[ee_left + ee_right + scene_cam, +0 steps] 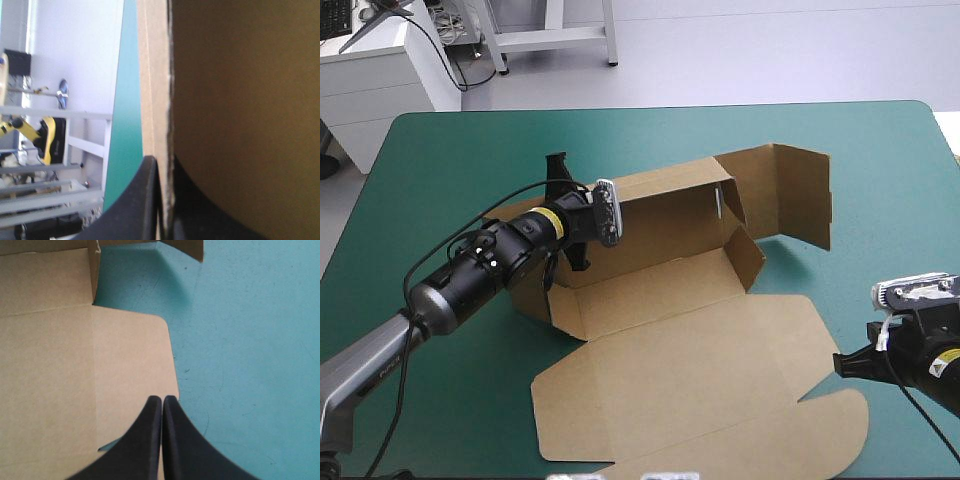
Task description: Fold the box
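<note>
Farther from me than the right one, the left gripper (161, 200) is pinched tight on an upright wall of the box (700, 370), the brown board sandwiched between its black fingers. The box sits mid-desk, half raised: back wall and right-hand flaps standing, the lid (720, 400) lying flat toward the near edge of the teal-green desk (450, 150). The right gripper (162, 405) is closed on nothing, fingers meeting in a point over the lid's rounded corner. That board looks light and stiff, smooth-faced, happy to bend only along its creases. I'd grip it by a free edge close to a fold; a mid-panel pinch could buckle it.
</note>
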### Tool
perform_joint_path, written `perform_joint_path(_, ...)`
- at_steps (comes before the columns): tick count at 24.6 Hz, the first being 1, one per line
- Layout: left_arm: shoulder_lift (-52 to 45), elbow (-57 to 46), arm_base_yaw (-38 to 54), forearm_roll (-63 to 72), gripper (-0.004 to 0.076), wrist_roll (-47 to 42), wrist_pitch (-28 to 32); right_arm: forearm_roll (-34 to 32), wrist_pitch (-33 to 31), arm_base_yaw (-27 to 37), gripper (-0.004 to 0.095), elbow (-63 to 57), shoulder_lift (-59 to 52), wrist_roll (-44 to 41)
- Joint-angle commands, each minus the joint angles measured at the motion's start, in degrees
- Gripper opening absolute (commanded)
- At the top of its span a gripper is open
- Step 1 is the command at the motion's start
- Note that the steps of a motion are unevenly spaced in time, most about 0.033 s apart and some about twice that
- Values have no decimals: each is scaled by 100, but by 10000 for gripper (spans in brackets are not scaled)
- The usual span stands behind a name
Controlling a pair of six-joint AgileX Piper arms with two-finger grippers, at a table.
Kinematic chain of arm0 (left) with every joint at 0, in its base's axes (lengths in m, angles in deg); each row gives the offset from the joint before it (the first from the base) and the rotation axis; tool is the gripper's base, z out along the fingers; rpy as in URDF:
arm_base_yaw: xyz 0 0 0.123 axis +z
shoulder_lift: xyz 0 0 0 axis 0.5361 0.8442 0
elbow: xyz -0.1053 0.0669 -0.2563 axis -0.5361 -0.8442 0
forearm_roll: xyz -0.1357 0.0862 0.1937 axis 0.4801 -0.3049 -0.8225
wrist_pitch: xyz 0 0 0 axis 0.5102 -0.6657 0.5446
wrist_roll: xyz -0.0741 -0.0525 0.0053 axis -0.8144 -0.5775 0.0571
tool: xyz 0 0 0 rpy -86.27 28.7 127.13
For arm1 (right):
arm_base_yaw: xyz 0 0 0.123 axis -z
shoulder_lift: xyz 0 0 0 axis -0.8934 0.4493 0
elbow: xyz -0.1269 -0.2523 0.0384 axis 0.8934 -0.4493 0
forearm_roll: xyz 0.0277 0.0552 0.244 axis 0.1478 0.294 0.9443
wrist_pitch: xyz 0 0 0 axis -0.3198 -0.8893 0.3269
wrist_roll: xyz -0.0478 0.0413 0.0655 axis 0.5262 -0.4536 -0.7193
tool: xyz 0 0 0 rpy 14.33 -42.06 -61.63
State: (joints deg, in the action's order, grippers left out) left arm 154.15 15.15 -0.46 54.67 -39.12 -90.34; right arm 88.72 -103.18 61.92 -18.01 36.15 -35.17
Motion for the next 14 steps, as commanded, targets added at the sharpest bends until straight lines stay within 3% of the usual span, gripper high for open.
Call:
perform_joint_path(1, -382, -396, -144, -75, -8, 26, 900, 45, 335, 33, -13, 146, 7, -42)
perform_joint_path(9, -953, -823, -152, -195, -8, 68, 1186, 55, 354, 33, -13, 146, 7, -247)
perform_joint_path(14, -1242, -828, -438, -436, -8, 93, 1067, 55, 354, 33, -13, 146, 7, -260)
